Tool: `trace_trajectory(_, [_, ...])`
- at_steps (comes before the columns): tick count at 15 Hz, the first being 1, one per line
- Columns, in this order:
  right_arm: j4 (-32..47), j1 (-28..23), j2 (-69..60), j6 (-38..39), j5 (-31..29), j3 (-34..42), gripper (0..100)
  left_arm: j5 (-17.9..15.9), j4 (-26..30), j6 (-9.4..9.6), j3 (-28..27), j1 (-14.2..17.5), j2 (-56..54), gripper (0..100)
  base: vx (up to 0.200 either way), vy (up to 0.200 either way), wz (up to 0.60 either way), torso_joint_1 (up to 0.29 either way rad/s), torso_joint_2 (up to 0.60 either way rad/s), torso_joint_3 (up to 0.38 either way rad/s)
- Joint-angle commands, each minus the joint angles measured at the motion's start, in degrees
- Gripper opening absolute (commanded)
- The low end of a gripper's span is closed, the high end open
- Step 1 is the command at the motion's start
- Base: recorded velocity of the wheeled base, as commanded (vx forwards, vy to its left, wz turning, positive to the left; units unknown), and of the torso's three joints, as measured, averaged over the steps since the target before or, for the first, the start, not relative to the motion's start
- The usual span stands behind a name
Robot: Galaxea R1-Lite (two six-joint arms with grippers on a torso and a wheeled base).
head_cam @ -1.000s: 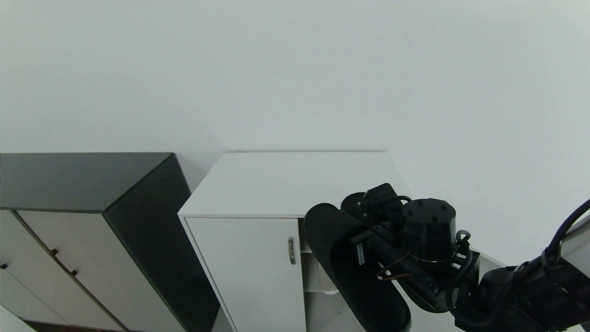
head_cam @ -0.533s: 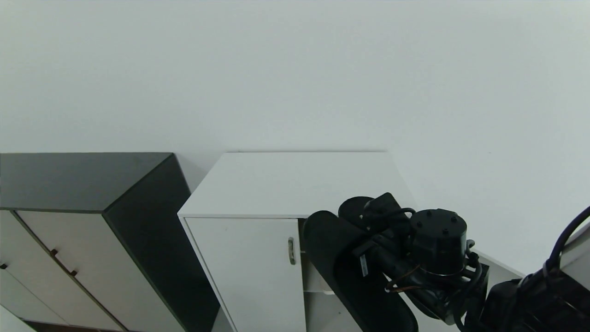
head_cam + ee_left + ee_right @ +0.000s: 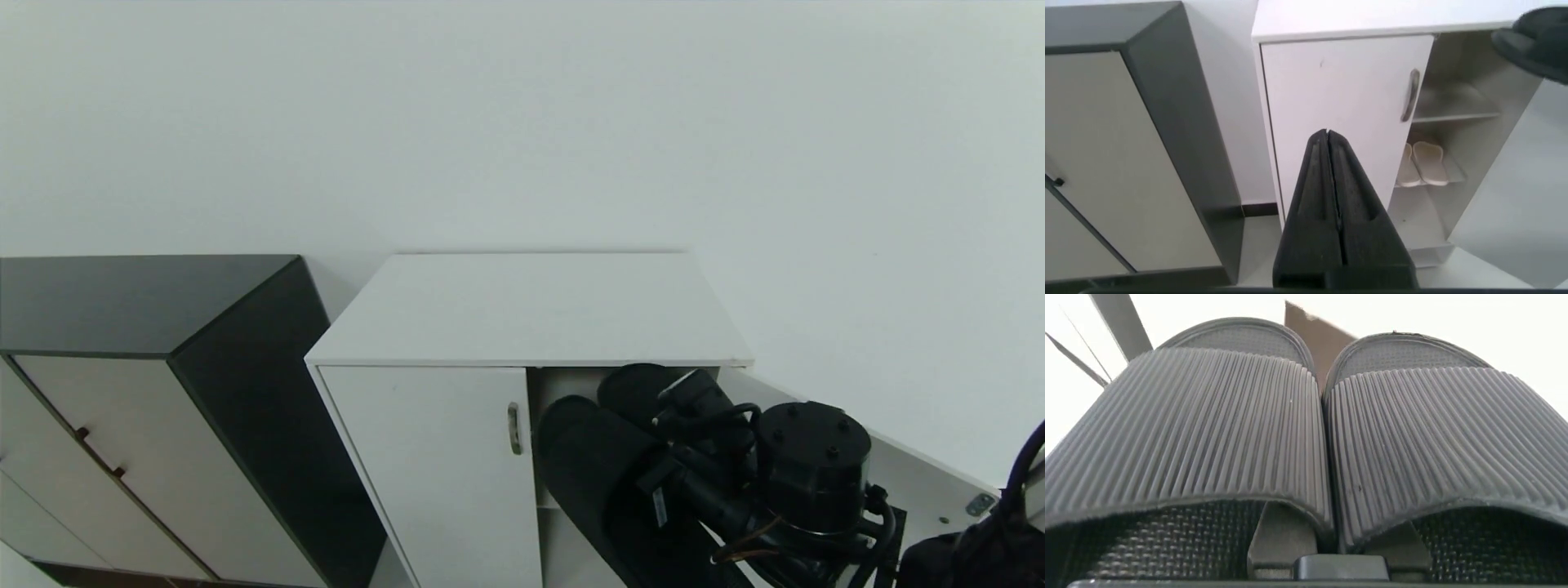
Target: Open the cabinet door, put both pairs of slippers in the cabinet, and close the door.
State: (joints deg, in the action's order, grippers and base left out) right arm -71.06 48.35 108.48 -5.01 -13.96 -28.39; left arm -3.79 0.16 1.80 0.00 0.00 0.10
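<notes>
The white cabinet (image 3: 531, 310) has its left door (image 3: 433, 465) closed and its right door (image 3: 922, 482) swung open. My right gripper (image 3: 673, 478) is shut on a pair of black slippers (image 3: 600, 465), whose toes sit at the open compartment just under the cabinet top. From the right wrist, both ribbed black slippers (image 3: 1323, 425) lie side by side above the right gripper (image 3: 1327, 555). A pair of white slippers (image 3: 1429, 163) rests on a lower shelf inside. My left gripper (image 3: 1328, 139) is shut and empty, held in front of the closed door.
A dark cabinet with pale drawer fronts (image 3: 245, 384) stands close on the left of the white one. An upper shelf (image 3: 1454, 102) sits bare inside the open compartment. A plain white wall lies behind, with floor below.
The head camera has shifted, so the cabinets sit higher in the picture. My right gripper has moved the black slippers a little way at the same height, at the opening.
</notes>
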Motion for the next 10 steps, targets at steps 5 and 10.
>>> trace_trajectory(5, [-3.21, 1.66, 0.94, -0.09, -0.02, 2.46, 0, 0.01, 0.02, 0.04, 0.0, 0.0, -0.01, 0, 0.0, 0.0, 0.0, -0.221, 0.55, 0.315])
trace_trajectory(10, [-3.3, 1.66, 0.94, -0.09, -0.02, 2.55, 0, 0.01, 0.02, 0.04, 0.0, 0.0, -0.01, 0, 0.0, 0.0, 0.0, -0.208, 0.53, 0.319])
